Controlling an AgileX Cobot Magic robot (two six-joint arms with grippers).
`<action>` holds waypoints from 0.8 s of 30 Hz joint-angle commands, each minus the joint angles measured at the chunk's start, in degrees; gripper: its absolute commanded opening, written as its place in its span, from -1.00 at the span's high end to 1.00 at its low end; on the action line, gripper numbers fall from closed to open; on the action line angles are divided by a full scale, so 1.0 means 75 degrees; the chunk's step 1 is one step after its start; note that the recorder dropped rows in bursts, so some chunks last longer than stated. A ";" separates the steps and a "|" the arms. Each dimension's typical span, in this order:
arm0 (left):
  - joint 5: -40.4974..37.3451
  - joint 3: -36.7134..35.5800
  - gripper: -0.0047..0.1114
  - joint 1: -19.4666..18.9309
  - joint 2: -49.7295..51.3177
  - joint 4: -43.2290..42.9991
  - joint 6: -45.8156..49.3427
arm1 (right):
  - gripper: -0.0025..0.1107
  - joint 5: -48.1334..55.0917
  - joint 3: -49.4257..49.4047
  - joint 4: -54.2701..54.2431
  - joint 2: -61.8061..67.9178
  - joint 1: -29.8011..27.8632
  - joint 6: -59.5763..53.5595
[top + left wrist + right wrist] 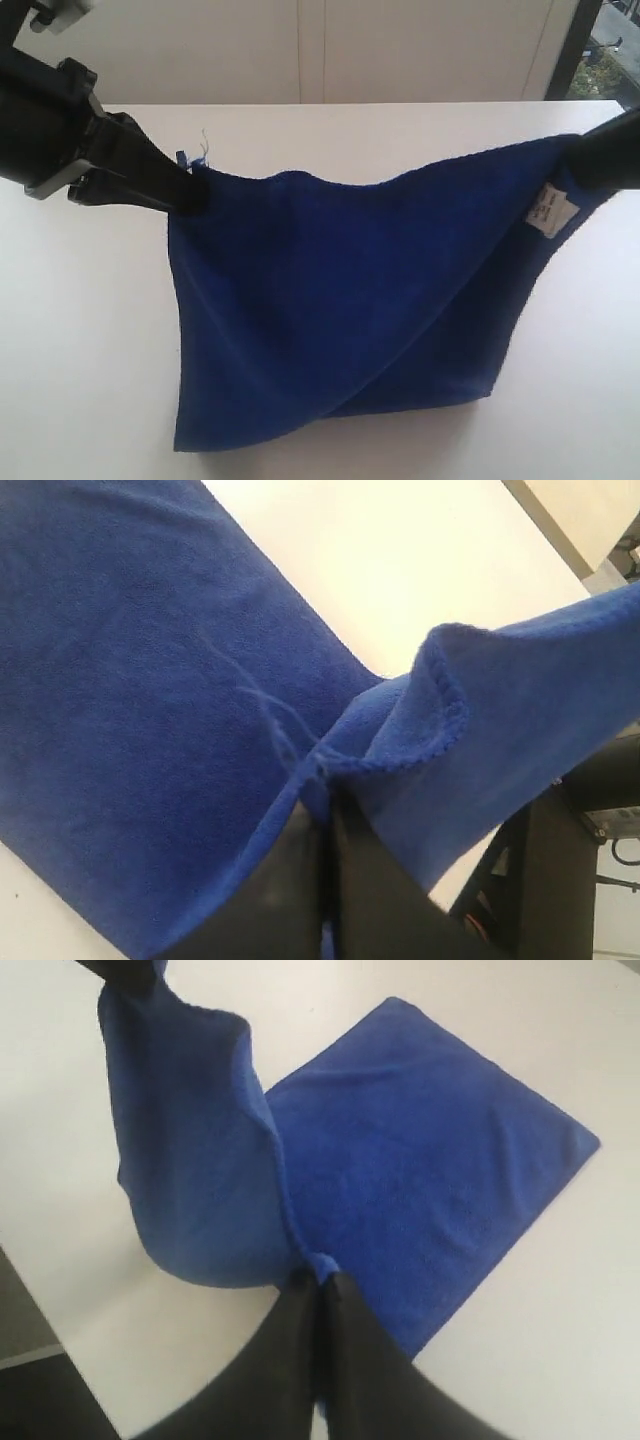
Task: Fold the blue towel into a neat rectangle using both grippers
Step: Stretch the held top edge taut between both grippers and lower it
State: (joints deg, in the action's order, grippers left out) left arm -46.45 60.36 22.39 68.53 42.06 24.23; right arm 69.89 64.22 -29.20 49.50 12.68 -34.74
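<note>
The blue towel hangs stretched between both grippers above the white table, its lower edge resting on the tabletop near the front. My left gripper is shut on the towel's upper left corner, where loose threads stick out. My right gripper is shut on the upper right corner, just above the small white tag. In the left wrist view the fingers pinch a hemmed fold of towel. In the right wrist view the gripper clamps a corner, and the towel lies partly flat below.
A pale wall stands behind the table's far edge. A dark window frame shows at the back right. Bare white table lies left and right of the towel.
</note>
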 commanded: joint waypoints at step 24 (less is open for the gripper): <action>0.2004 -0.0223 0.92 0.0008 0.0279 -0.0770 0.0483 | 0.96 -0.2940 -0.1014 0.0101 0.2344 -0.0002 -0.0592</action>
State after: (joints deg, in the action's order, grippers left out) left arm -34.63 58.99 22.39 69.41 36.03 28.07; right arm 51.90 56.77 -28.37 64.97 12.68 -36.77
